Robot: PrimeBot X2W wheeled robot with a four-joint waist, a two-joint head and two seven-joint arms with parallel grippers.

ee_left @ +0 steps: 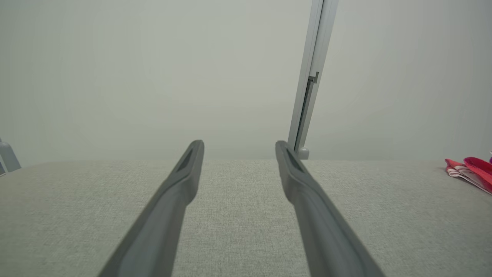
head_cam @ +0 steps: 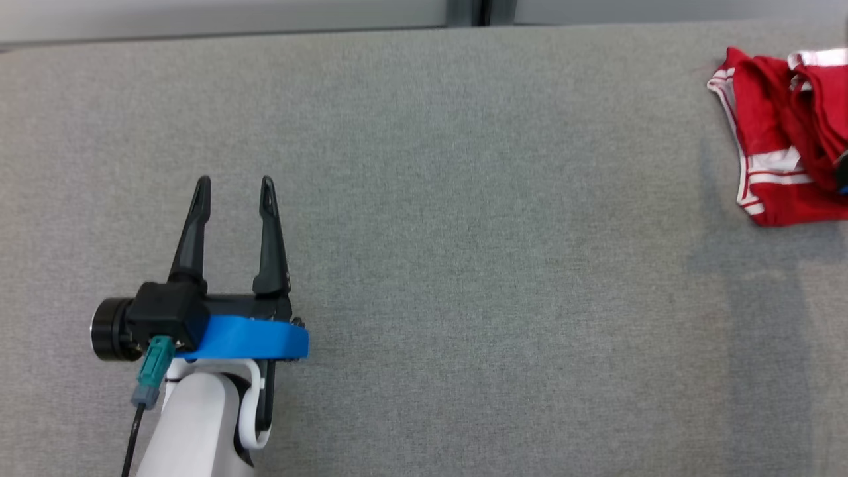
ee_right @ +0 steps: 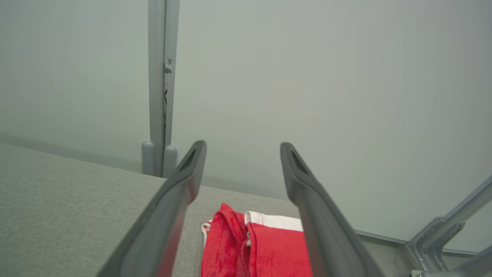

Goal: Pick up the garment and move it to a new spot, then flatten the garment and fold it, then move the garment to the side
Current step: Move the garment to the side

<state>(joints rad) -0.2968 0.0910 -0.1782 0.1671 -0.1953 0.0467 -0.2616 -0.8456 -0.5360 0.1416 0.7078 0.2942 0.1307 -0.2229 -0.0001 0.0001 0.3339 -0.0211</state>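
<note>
The garment (head_cam: 785,142) is red with white trim and lies bunched in loose folds at the far right of the grey table (head_cam: 464,232), running off the head view's right edge. My left gripper (head_cam: 233,189) hovers open over the table's near left, far from the cloth, with nothing between its fingers. From the left wrist, that gripper (ee_left: 239,148) points across bare table, and the garment (ee_left: 471,172) shows small at the far right. My right gripper (ee_right: 243,150) stands open above the garment (ee_right: 261,250), which lies between and below its fingers, not gripped.
A pale wall with a vertical metal post (ee_left: 311,77) stands behind the table's far edge. The same post (ee_right: 159,88) appears in the right wrist view. A grey metal frame (ee_right: 446,242) sits off the table's right end. Broad bare tabletop lies between the left gripper and the garment.
</note>
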